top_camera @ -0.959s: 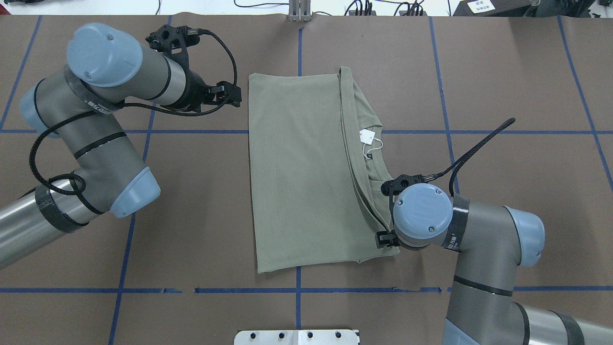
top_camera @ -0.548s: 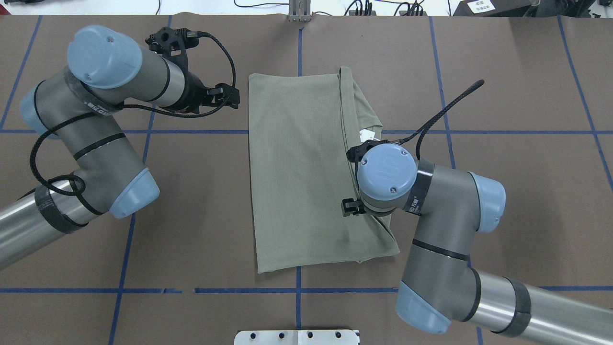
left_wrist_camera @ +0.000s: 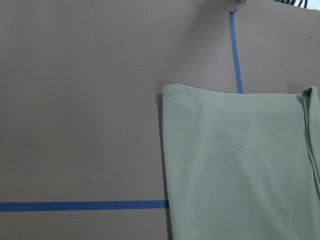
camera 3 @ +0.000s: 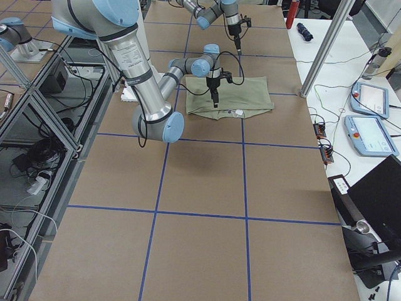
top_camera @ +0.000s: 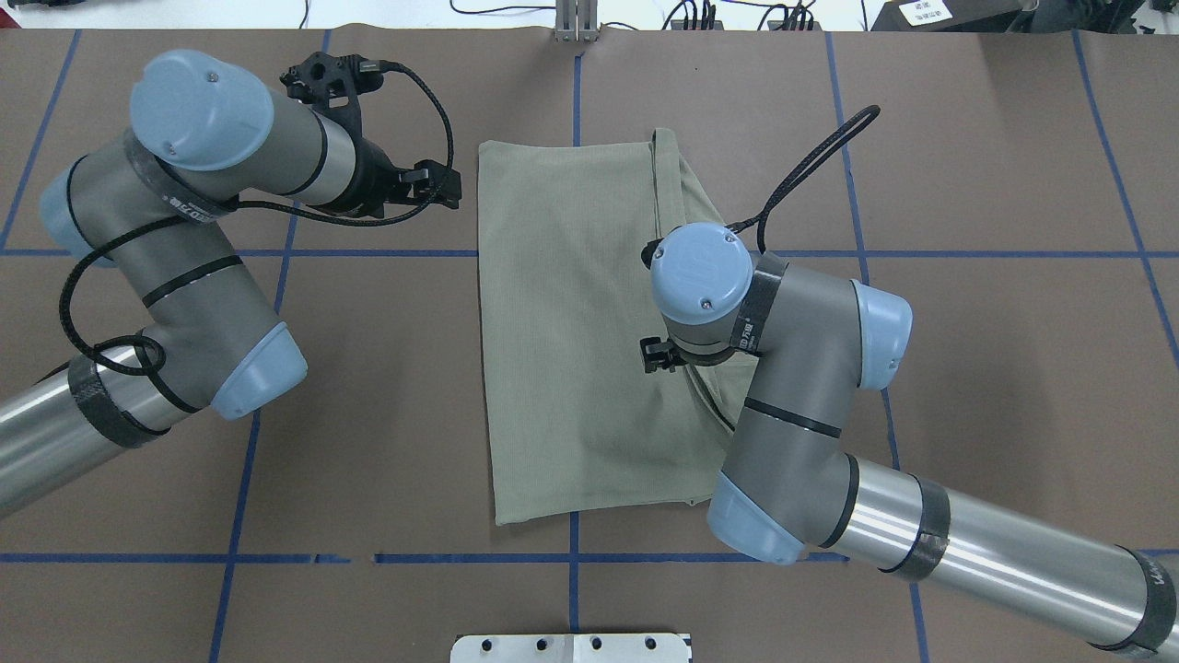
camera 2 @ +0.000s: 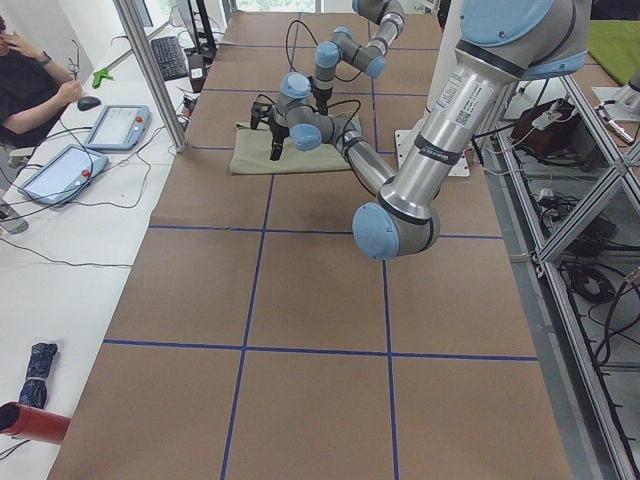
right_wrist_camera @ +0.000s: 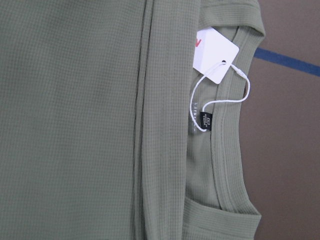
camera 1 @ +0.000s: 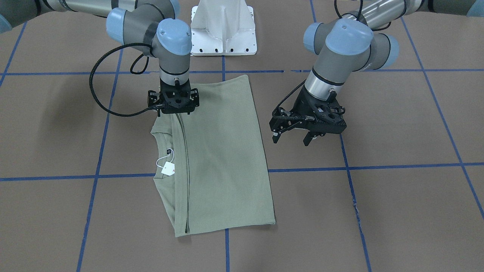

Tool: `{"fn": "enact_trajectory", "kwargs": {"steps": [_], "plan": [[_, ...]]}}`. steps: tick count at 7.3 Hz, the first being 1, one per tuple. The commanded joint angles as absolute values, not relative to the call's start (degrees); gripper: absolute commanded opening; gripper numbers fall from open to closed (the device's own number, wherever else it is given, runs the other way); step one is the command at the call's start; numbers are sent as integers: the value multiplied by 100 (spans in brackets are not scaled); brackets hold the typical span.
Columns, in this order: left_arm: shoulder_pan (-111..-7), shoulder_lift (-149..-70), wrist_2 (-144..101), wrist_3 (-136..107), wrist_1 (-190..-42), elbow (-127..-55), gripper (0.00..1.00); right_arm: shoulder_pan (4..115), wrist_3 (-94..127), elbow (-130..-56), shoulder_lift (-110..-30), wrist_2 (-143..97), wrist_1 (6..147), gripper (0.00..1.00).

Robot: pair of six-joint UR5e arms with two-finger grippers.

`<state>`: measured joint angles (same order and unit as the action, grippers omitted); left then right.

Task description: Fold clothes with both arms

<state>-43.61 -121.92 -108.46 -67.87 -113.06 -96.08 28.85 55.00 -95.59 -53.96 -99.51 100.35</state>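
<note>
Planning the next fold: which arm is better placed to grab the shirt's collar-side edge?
Right, probably. The right gripper points down over the shirt, at its layered edge near the collar. The left gripper hangs open over the table, off the opposite edge.

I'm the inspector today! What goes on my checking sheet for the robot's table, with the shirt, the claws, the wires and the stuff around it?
Surface: brown table cover with a blue tape grid, flat.
Job's things: green shirt lies flat, folded into a long rectangle; white hang tag shows at the collar.
Clutter: nothing seen.
Grippers: left gripper is open and hovers beside the shirt, off the cloth. Right gripper points down over the shirt near the collar; it is open.
Cables: right arm's cable and left arm's cable each loop off a wrist.
Surroundings: white pedestal base; a person sits at a side desk.
</note>
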Motion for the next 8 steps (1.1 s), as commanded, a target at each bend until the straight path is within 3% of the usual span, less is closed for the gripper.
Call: {"fn": "enact_trajectory", "kwargs": {"steps": [1,8], "plan": [[-4359,-12190,-10846,-6785,-11312,-9598,100,2839,5476,-9483,-5466,-10106,10010,100],[-4359,-12190,-10846,-6794,-11320,-9606,100,2742,5467,-9510,-5748,-10345,9958,100]]}}
